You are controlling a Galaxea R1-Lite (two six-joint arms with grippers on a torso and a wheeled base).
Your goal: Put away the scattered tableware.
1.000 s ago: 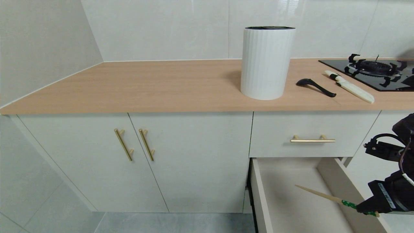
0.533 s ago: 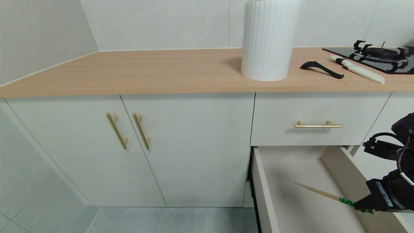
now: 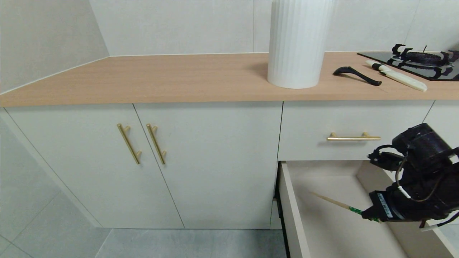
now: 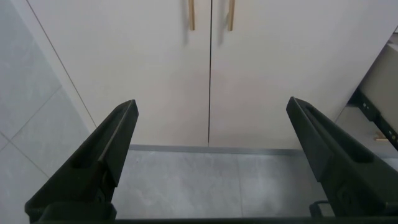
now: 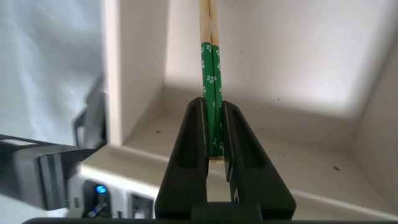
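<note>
Right gripper [image 3: 369, 216] clenched on chopsticks [image 3: 331, 202], lower right of frame, tips over open drawer [image 3: 288, 200]. Lower until they lie near flat on drawer floor, away from walls, then let go. Left gripper [image 4: 210, 111] spread, empty.

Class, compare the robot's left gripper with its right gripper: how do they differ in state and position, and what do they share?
The left gripper is open and empty; the right gripper is shut on a pair of green-ended chopsticks. The left gripper faces the closed cabinet doors, while the right gripper is at the open drawer, with the chopsticks reaching out over its inside. Both have dark fingers.
</note>
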